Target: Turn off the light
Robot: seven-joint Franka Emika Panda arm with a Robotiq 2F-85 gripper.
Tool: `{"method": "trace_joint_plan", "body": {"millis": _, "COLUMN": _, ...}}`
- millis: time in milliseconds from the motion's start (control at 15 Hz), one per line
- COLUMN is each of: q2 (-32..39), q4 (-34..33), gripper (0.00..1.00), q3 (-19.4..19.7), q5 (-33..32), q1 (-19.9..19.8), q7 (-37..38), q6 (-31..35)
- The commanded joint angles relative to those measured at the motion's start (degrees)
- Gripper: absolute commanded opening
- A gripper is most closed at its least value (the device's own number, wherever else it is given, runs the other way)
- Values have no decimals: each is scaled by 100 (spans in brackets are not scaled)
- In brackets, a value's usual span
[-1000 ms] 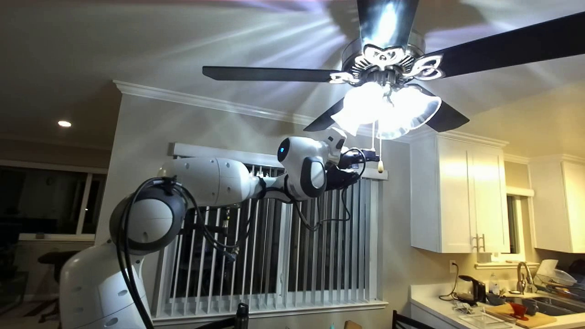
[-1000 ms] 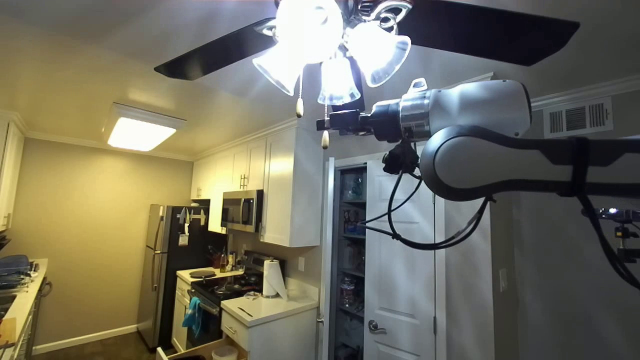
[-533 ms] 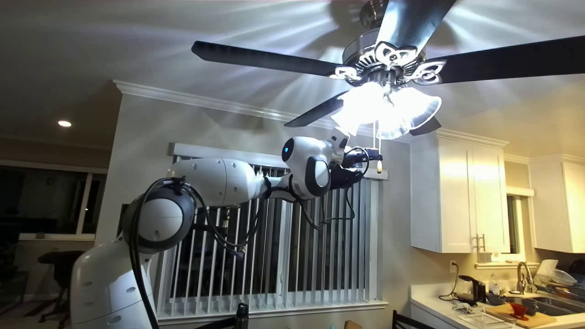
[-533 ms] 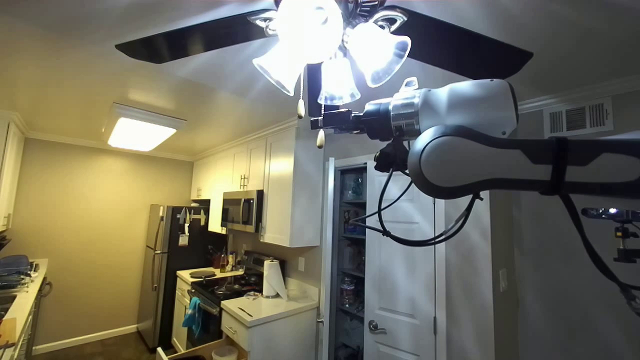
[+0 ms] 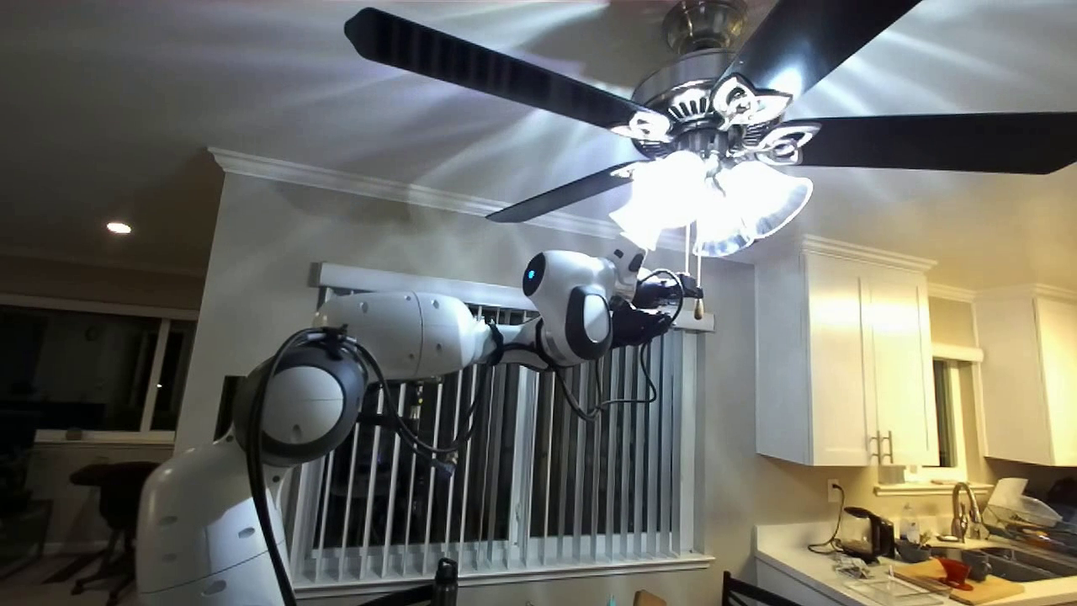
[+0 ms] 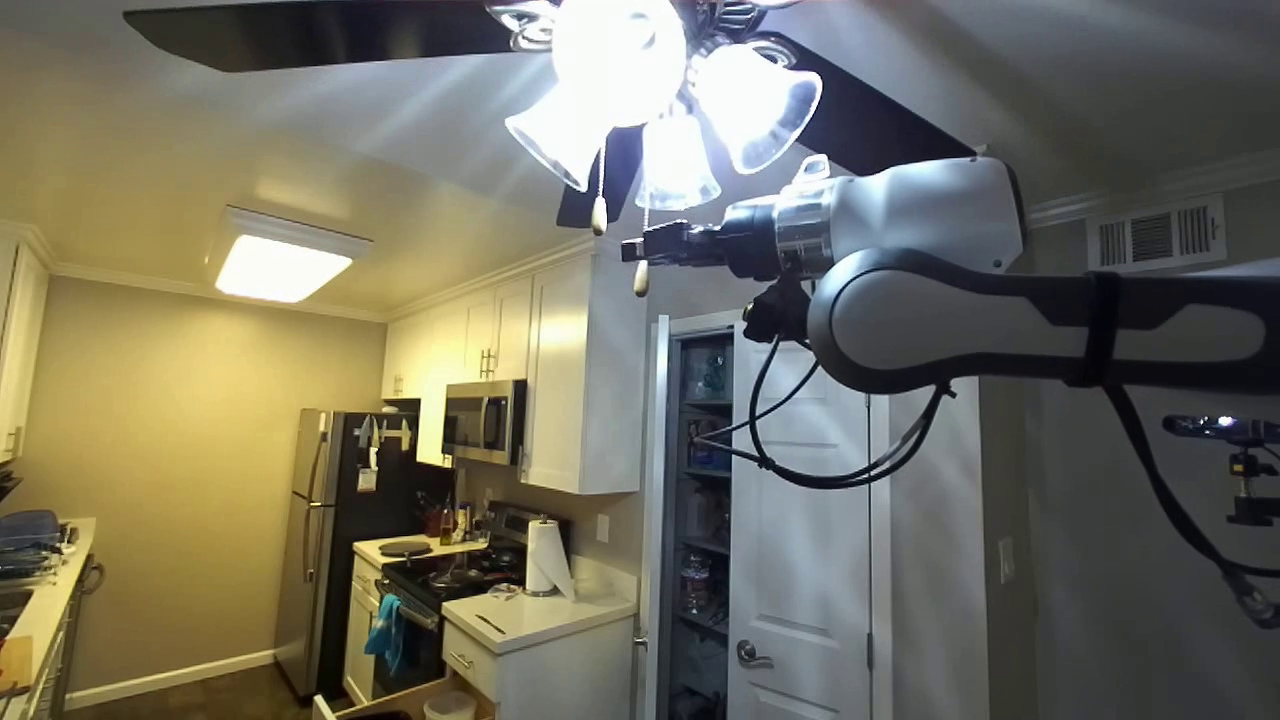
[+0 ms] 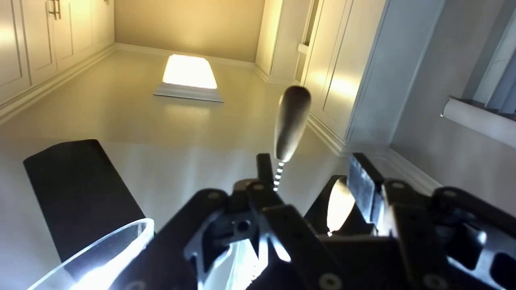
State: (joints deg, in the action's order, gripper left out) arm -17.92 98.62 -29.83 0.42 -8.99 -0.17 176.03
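No legible text, brand, number or sign in any view. In an exterior view the white card (image 6: 367, 479) on the dark side of the fridge (image 6: 348, 555) is too small to read, likewise any print on the microwave (image 6: 485, 422), the packets (image 6: 706, 447) and jar (image 6: 697, 577) on the pantry shelves (image 6: 707, 404), and the bottle (image 6: 447, 527) near the stove (image 6: 425, 655); packets and jar are also dim and blurred. Same for the pale bottle (image 5: 909, 523) by the sink (image 5: 1028, 566) in an exterior view; nothing readable in wrist view either.
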Motion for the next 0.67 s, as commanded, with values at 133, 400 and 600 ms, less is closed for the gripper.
{"method": "trace_joint_plan", "body": {"millis": 133, "q2": 76, "q4": -153, "gripper": 8, "q3": -56, "q5": -22, "q1": -93, "q7": 85, "q6": -142}}
{"method": "trace_joint_plan", "body": {"millis": 400, "q2": 82, "q4": -149, "gripper": 0, "q3": -45, "q5": -17, "q1": -73, "q7": 68, "q6": -174}}
{"method": "trace_joint_plan", "body": {"millis": 600, "q2": 78, "q4": -136, "gripper": 0, "q3": -35, "q5": -12, "q1": -67, "q7": 63, "q6": -192}}
